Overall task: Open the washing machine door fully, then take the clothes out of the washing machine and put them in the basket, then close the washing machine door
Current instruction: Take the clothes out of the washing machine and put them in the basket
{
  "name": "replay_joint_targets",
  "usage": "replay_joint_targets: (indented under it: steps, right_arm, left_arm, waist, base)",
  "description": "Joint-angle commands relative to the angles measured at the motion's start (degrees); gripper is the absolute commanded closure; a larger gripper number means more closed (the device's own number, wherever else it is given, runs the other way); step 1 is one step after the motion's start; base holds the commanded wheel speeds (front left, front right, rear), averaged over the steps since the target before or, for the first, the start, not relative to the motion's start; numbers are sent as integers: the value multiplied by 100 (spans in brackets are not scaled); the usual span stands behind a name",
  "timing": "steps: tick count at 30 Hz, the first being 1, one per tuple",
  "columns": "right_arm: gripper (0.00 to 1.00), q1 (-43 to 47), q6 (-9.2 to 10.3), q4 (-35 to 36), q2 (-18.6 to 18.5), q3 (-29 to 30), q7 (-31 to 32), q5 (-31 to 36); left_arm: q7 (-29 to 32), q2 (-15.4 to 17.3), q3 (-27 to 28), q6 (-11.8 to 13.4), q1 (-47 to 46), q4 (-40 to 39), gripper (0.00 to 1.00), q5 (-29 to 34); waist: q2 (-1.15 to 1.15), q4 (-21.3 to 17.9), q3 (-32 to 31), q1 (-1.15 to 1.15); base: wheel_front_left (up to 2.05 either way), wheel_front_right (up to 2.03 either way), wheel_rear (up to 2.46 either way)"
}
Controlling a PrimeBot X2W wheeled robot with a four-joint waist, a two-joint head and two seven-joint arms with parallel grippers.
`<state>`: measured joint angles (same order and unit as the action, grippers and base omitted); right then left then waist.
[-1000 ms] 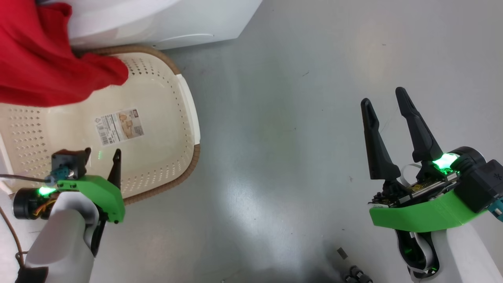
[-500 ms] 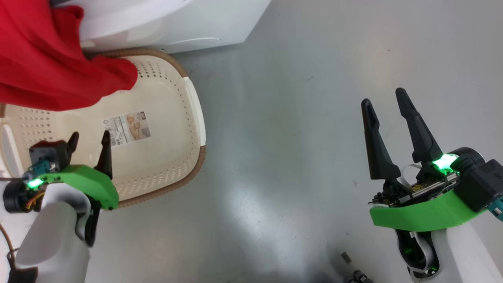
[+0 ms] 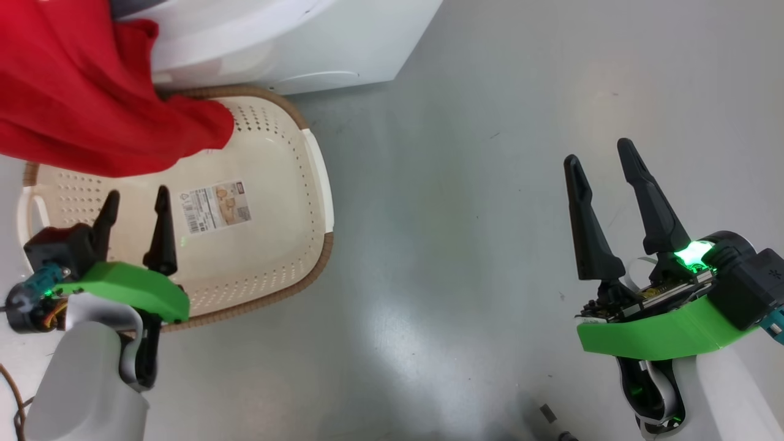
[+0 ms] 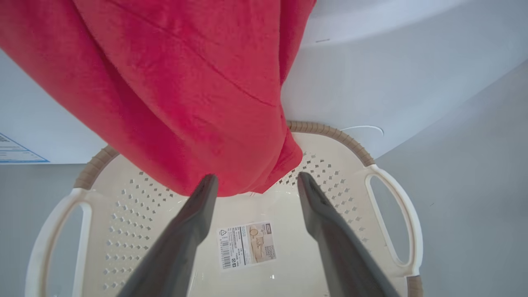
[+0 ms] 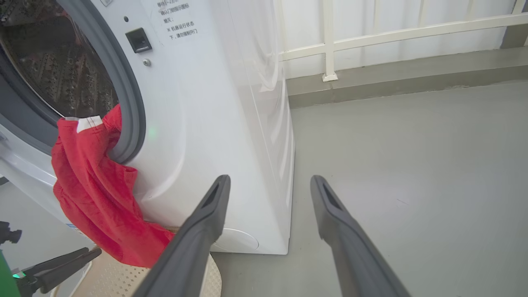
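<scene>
Smooth grey floor [image 3: 465, 184], bit glossy, w/ a soft pale glare patch [image 3: 392, 318] roughly mid head view. Few tiny scuffs + a small dark scrap [image 3: 547, 413] near the bottom edge. Right wrist view: low grey kerb [image 5: 392, 80] along the back, cream railing [image 5: 396, 37] standing on it, white wall [image 5: 371, 16] behind.
</scene>
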<state>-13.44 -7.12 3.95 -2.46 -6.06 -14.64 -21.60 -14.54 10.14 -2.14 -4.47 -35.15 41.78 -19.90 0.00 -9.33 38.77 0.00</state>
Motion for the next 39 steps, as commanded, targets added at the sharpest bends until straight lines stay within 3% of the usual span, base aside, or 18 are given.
replay_joint_targets:
  steps: [1,18,30,39]
  right_arm:
    - [0,111,-36,117,-42,-81,-36,10]
    - [0,129,-36,123,-42,-45,-36,-9]
    - [0,139,-36,159,-42,36,-36,37]
    - [0,107,-36,156,-42,39,-36,47]
  left_arm:
    - [-46,151,194,53,258,-251,0,14]
    - [-46,-138,787,140,1296,-2908,0,42]
    - [-2,-227,844,330,2004,-4260,0,211]
    - [183,-303,752,482,2256,-4838,0,227]
  waist:
    - [0,21,-21,0]
    - [0,75,-68,0]
    - [0,183,-74,0]
    - [0,224,-33,0]
  base:
    - [0,0,0]
    - [0,0,0]
    - [0,0,0]
    - [0,0,0]
